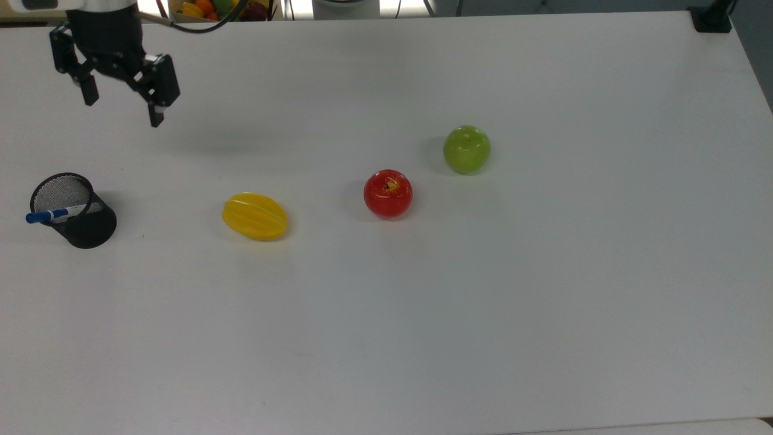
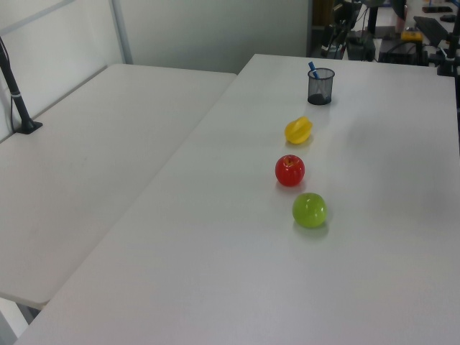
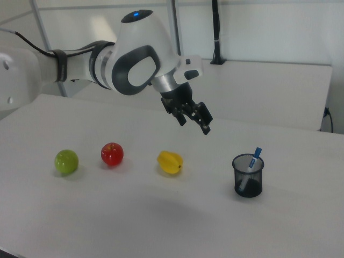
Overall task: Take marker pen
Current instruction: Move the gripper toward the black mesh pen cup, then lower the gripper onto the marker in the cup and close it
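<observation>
The marker stands tilted in a black mesh cup at the top view's left edge of the white table. Its blue cap sticks out over the cup's rim toward the top view's left, and the white barrel runs down inside. In the right view the marker leans against the cup's far rim with the cap uppermost; in the left view the cup sits at the far end of the table with the marker's blue tip above its rim.

The gripper hangs in the air at the top view's upper left, beyond the cup and well apart from it, holding nothing. Its two black fingers are spread wide with a clear gap between them. In the right view the gripper points down and toward the right view's right, above the table between the yellow fruit and the cup.

Three fruits lie in a loose row across the table. In the top view, from left to right: the yellow fruit near the cup, a red apple at the middle, and a green apple a little farther back. All three are apart from each other and from the cup.

A second white table adjoins on the left view's left.
</observation>
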You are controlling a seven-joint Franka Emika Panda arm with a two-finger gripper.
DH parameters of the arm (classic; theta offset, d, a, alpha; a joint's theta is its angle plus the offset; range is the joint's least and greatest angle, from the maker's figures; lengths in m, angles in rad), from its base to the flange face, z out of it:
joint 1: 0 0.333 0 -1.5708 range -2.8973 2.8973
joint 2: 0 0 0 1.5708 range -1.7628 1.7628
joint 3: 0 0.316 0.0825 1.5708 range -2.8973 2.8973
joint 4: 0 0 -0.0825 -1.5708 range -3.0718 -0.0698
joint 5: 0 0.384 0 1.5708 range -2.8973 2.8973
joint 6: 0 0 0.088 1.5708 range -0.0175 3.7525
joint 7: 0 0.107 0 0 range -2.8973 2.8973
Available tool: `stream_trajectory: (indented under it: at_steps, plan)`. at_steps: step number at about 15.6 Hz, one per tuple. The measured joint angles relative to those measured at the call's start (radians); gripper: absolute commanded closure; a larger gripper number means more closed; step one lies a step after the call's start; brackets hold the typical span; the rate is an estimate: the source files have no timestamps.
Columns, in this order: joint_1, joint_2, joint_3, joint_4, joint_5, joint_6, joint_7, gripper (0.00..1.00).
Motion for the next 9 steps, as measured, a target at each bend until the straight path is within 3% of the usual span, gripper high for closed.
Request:
stream_trajectory:
  at_steps: [9]
  plan:
    - [-0.079,0.103,-0.024,0.001,0.058,0.209,0.000,0.00]
